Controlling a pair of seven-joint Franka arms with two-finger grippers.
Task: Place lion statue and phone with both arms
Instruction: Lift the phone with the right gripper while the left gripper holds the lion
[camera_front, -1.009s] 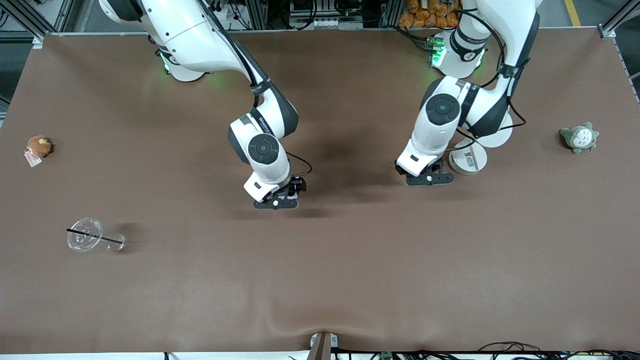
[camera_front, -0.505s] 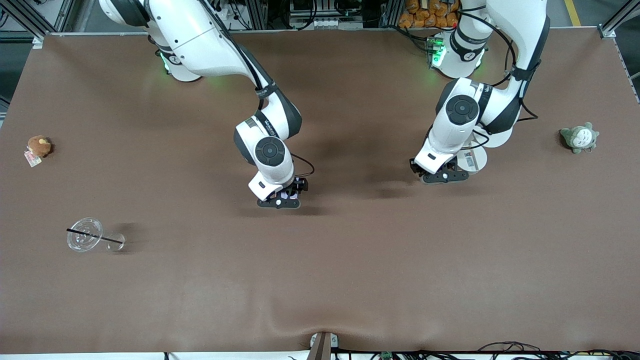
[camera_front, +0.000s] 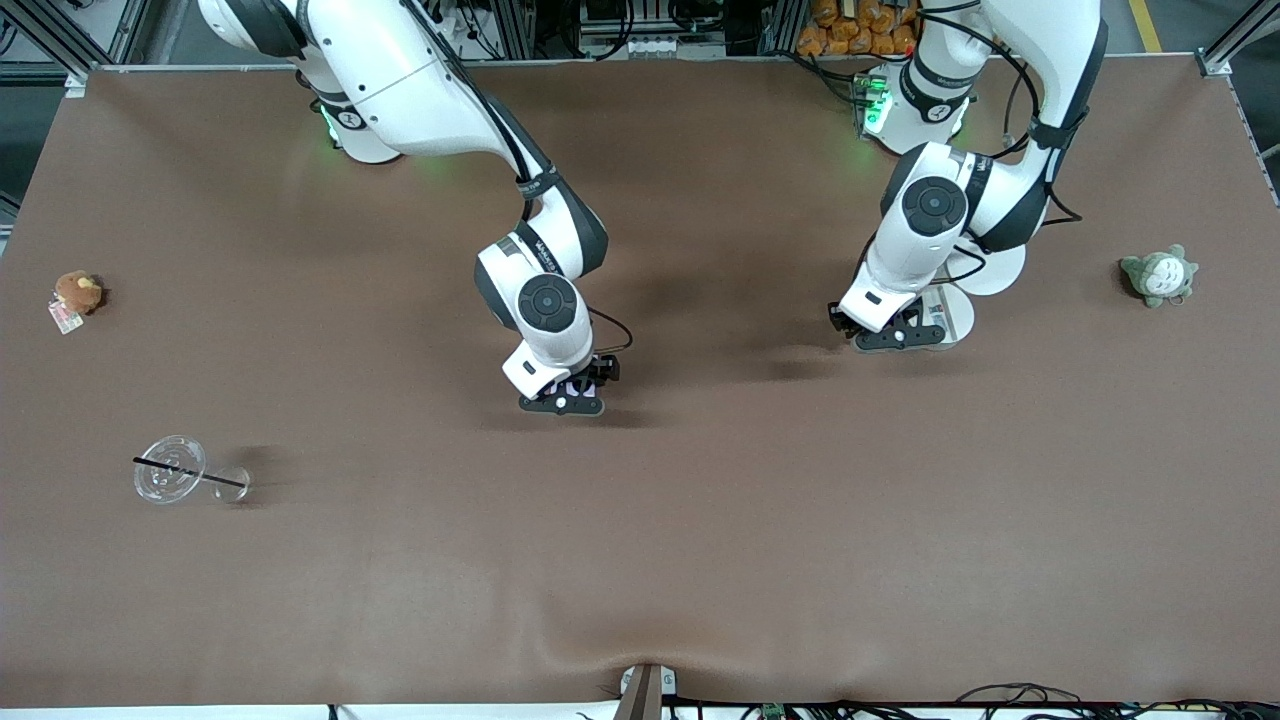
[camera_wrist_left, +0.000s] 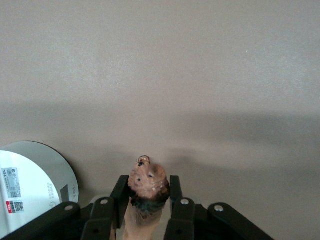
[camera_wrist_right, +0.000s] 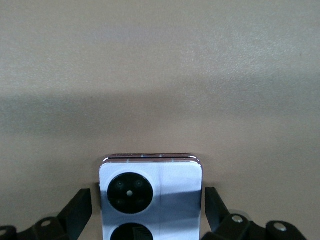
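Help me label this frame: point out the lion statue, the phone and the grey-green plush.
lion statue (camera_wrist_left: 148, 181), left wrist view, on its pale face.
phone (camera_wrist_right: 165, 200), right wrist view, on its lilac face beside the camera rings.
grey-green plush (camera_front: 1159, 276), front view, on its pale belly.

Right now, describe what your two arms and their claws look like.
Both arms are glossy white with dark grey joint bands, round black wrist caps and thin black cables. Bases glow green. The left claw and right claw are black, with small silver screws.
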